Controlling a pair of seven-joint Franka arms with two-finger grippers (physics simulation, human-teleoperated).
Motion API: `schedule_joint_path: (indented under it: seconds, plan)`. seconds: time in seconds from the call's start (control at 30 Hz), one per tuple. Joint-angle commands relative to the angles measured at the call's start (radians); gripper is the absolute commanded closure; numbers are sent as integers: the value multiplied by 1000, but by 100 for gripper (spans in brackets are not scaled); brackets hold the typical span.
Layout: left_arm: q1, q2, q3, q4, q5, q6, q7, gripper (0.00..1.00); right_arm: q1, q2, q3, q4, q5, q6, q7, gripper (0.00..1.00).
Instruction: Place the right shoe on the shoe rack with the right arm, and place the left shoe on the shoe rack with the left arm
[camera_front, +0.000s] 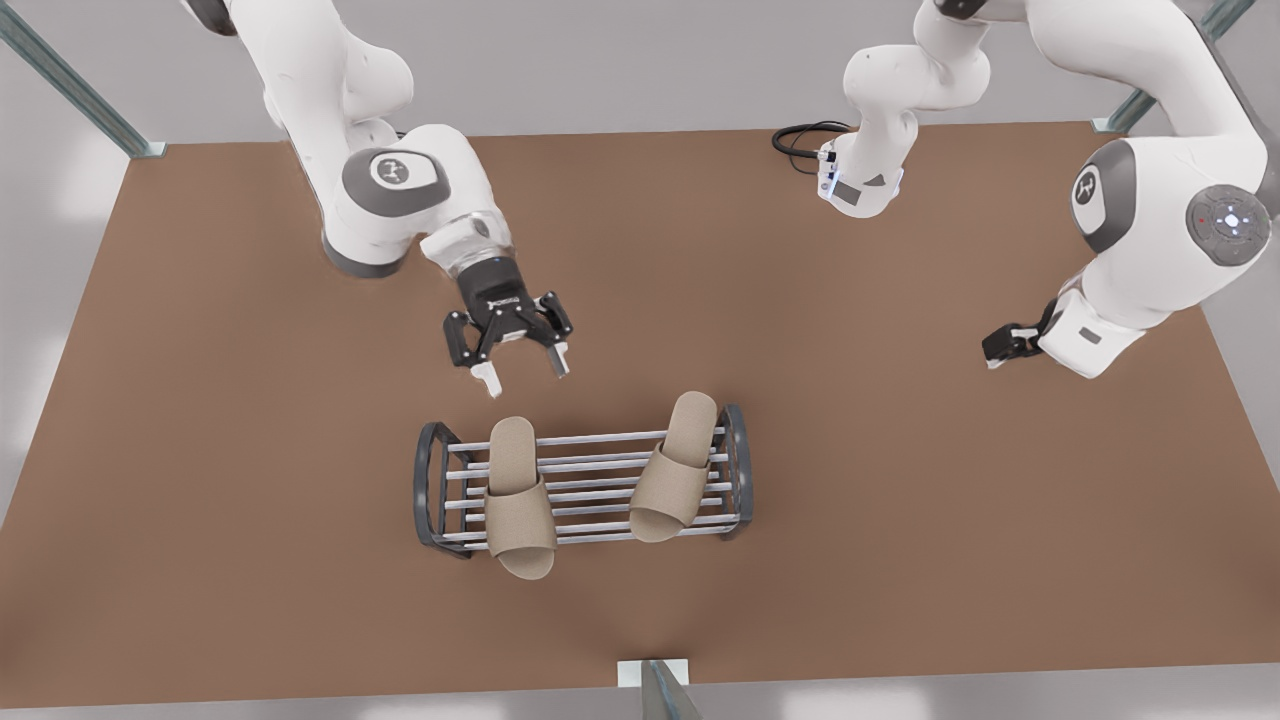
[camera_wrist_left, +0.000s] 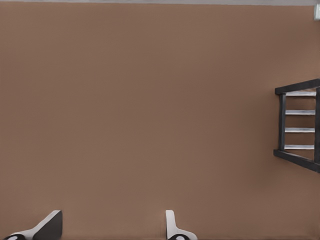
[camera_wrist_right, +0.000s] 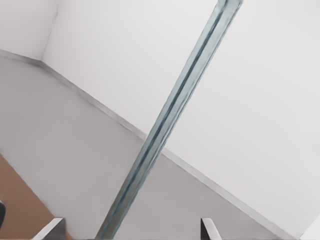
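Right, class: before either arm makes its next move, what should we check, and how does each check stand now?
1. Slipper on the front view's left lies on the shoe rack: ok, though its toe overhangs the near bar.
2. Slipper on the front view's right lies on the rack: ok, at a slant.
3. Right gripper open and empty, above the table behind the rack: ok.
4. Left gripper open and empty, well off to the side: ok.
5. Slippers sit steady on the bars: cannot tell.
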Motion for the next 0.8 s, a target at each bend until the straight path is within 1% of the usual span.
schedule_joint_path:
  seconds: [0.0, 0.03, 0.07, 0.1, 0.13, 0.17, 0.2, 0.23, 0.27, 0.3, 0.33, 0.37, 0.4, 0.43, 0.47, 0.5, 0.53, 0.77]
  plan:
    - [11, 2, 0, 3, -1, -18, -228, 0, -161, -30, 9, 35, 1000, -511, -748, 0]
    - [9, 3, 0, 3, -1, -18, -228, 0, -189, -35, -46, 3, 1234, -634, -883, 0]
    - [9, 3, 0, 3, -1, -18, -230, 0, -218, -34, -57, 15, 1465, -791, -953, 0]
    - [9, 3, 0, 3, -1, -18, -230, 0, -267, -29, -87, 17, 1643, -834, -1180, 0]
    - [8, 3, 0, 3, -1, -18, -233, 0, -313, -18, -114, 12, 1706, -899, -1329, 0]
    - [8, 3, 0, 3, -1, -18, -233, 0, -354, -6, -117, 11, 1706, -942, -1384, 0]
    - [8, 8, 0, 3, 1, -18, -237, 0, -405, -7, -120, -15, 1726, -987, -1529, 0]
    - [8, 8, 0, 3, 1, -18, -237, 0, -407, -9, -167, -29, 1791, -1028, -1594, 0]
    - [6, 9, 0, 3, 1, -18, -239, 0, -407, -43, -173, -127, 1811, -1009, -1630, 0]
    - [6, 11, 0, 3, 1, -18, -240, 0, -410, -67, -175, -189, 1812, -1001, -1646, 0]
    - [6, 11, 0, 3, 1, -18, -240, 0, -404, -63, -196, -195, 1823, -1002, -1677, 0]
    - [6, 11, 0, 3, 1, -18, -240, 0, -402, -41, -203, -186, 1823, -1001, -1680, 0]
    - [6, 11, 0, 3, 1, -18, -240, 0, -399, -11, -200, -140, 1821, -1001, -1685, 0]
    - [6, 11, 0, 3, 1, -18, -242, 0, -387, 28, -201, -46, 1820, -1025, -1717, 0]
    - [6, 11, 0, 3, 1, -18, -242, 0, -384, 25, -201, -22, 1820, -1042, -1709, 0]
    - [6, 11, 0, 3, 2, -18, -242, 0, -371, 32, -203, 78, 1817, -1169, -1694, 0]
    - [6, 11, 0, 3, 2, -18, -242, 0, -370, 26, -203, 86, 1815, -1209, -1588, 0]
    - [6, 12, 0, 10, 4, -18, -242, 0, -367, 35, -201, 95, 1803, -1214, -1591, 0]
